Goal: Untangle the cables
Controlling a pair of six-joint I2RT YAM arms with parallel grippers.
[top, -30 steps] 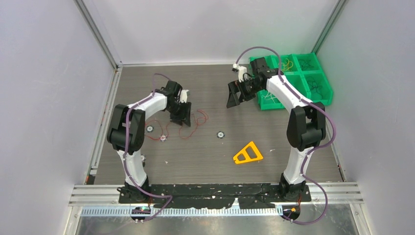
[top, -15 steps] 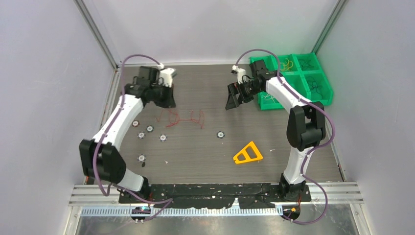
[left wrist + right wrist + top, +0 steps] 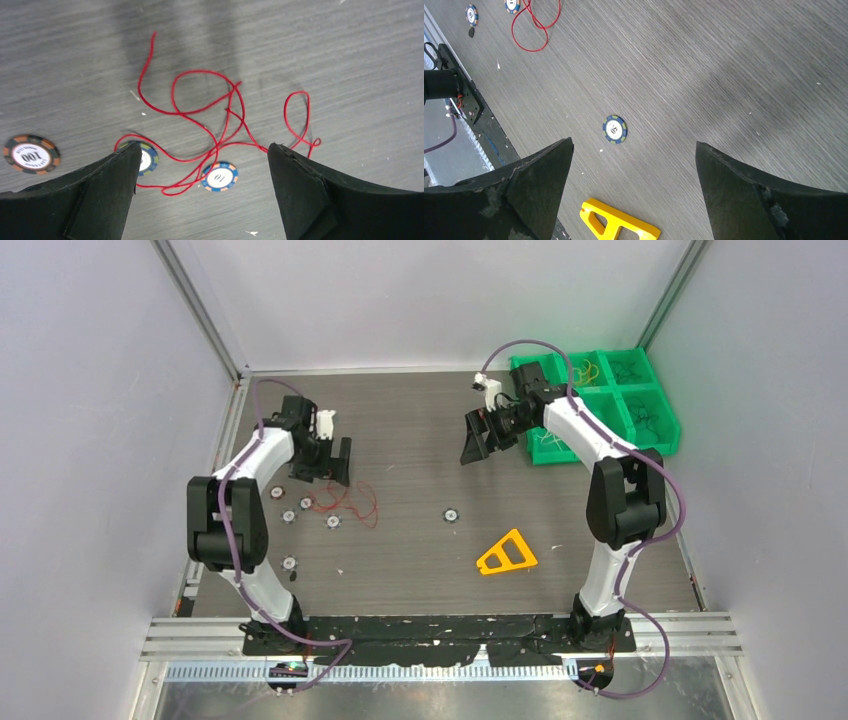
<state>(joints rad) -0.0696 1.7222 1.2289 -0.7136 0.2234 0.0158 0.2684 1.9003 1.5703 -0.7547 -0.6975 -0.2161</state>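
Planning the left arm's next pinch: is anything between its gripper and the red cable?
Nothing visible does: the open left gripper hangs right over the red cable. A poker chip marked 10 lies flat beside its near loops.

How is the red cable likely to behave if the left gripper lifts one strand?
Probably floppy: the red cable lies in loose crossing loops, so it should droop and trail. Being so thin, it is likely light and hard to pinch. Crossings may snag and tighten.

Several poker chips [image 3: 333, 522] lie on the grey wood-grain surface [image 3: 420, 430], and a lone chip [image 3: 450, 514] sits near a yellow triangular piece [image 3: 506, 553], perhaps plastic. A green compartment bin [image 3: 660, 400] stands at the far right.
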